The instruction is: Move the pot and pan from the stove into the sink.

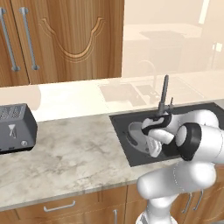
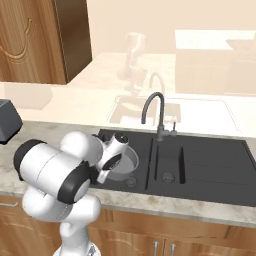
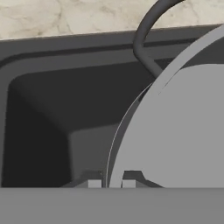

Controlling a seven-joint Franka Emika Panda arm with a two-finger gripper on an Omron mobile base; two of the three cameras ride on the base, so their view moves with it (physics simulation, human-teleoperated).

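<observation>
Closest to the lens, in the hand view, two dark fingers [image 3: 111, 181] are seen clamped narrowly on the thin rim of the pot [image 3: 183, 131], one tip on each side of the wall. The dark neck of the faucet is seen curving up above the pot's rim against the black wall of the sink [image 3: 52, 100]. From the left base view the pot [image 1: 136, 136] is seen tilted inside the left basin of the sink [image 1: 120, 127], with the fingers [image 1: 151, 131] at its rim and the white arm bent low over the front edge of the worktop [image 1: 74, 153]. From the right base view the pot [image 2: 127, 165] is seen as a round grey vessel in the left basin, near the front left corner of the sink [image 2: 210, 165], the fingers [image 2: 106, 172] being on its near side. Behind the divider between the two basins, at the rear edge of the sink, a tall curved faucet [image 2: 155, 112] is mounted. A grey toaster [image 1: 15, 129] is placed on the worktop well apart from the sink, toward the left edge. Wooden wall cabinets [image 1: 61, 39] are hung above the worktop at the left.
</observation>
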